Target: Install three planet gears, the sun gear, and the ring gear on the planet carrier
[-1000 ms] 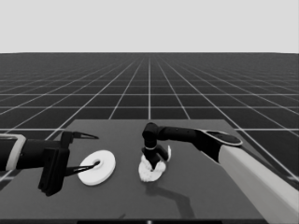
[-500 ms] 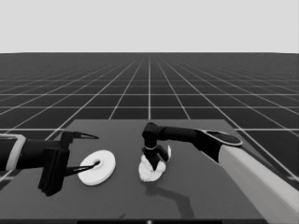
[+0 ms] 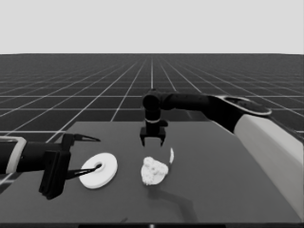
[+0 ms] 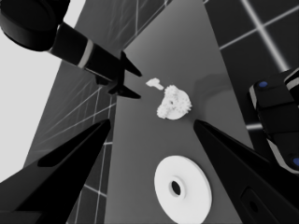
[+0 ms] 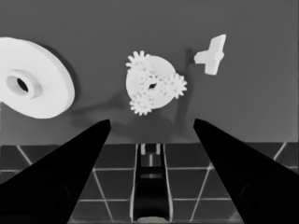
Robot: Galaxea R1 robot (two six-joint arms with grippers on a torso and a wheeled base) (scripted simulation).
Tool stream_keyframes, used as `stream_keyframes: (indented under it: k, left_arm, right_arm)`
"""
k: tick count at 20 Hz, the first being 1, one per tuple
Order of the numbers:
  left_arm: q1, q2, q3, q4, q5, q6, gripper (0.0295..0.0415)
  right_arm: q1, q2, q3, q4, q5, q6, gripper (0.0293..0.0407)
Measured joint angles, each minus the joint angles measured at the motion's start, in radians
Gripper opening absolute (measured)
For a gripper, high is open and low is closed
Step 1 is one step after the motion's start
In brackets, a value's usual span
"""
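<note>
Gears (image 5: 153, 88) look seated on the smaller round part (image 3: 154, 172), so my empty right hand (image 3: 152, 142), fingers wide, hovers above, and next I'd grab the larger round part (image 3: 99, 170) by my parked left hand (image 3: 71, 156), also wide.

Smaller round part (image 5: 152, 86): white, flat on table centre | small toothed gears (image 5: 174, 85): apparently four, meshed on top of it | larger round part (image 3: 99, 170): white, thick-rimmed, dark centre hole, flat, apart to its left

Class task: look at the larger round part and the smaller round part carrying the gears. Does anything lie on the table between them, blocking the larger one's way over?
Nothing visible does. The larger round part lies apart from the smaller round part; the thin white piece lies on its other side.
</note>
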Motion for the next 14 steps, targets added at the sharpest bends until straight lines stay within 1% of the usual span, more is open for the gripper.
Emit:
stream_keyframes:
  k: [1,2,3,4,5,6,8,11,12,13,14]
  left_arm:
    - [0.000,0.000,0.000,0.000,0.000,0.000,0.0385]
    - [0.000,0.000,0.000,0.000,0.000,0.000,0.0385]
    - [0.000,0.000,0.000,0.000,0.000,0.000,0.0385]
    - [0.000,0.000,0.000,0.000,0.000,0.000,0.0385]
    - [0.000,0.000,0.000,0.000,0.000,0.000,0.0385]
    - [0.000,0.000,0.000,0.000,0.000,0.000,0.0385]
    - [0.000,0.000,0.000,0.000,0.000,0.000,0.0385]
    - [0.000,0.000,0.000,0.000,0.000,0.000,0.0385]
    - [0.002,0.117,-0.123,0.272,0.412,-0.485,0.0397]
    - [-0.007,0.295,-0.285,0.116,0.785,-0.942,0.0410]
    - [0.005,0.410,-0.487,-0.091,0.890,-1.147,0.0401]
  right_arm:
    - [0.001,0.000,-0.001,0.001,0.000,-0.004,0.0385]
    - [-0.151,-0.267,0.454,-0.300,0.165,-0.425,0.0406]
    - [-0.349,-0.687,0.795,-0.482,0.262,-0.692,0.0395]
    - [-0.458,-0.950,0.995,-0.589,0.318,-0.850,0.0388]
    - [-0.518,-1.098,1.115,-0.652,0.352,-0.942,0.0386]
    - [-0.551,-1.182,1.186,-0.689,0.372,-0.997,0.0385]
    - [-0.580,-1.258,1.252,-0.724,0.391,-1.048,0.0385]
    - [-0.591,-1.288,1.279,-0.739,0.399,-1.069,0.0385]
    - [-0.592,-1.291,1.282,-0.741,0.400,-1.071,0.0385]
    - [-0.593,-1.293,1.284,-0.742,0.401,-1.073,0.0385]
    - [-0.593,-1.294,1.285,-0.742,0.401,-1.074,0.0385]
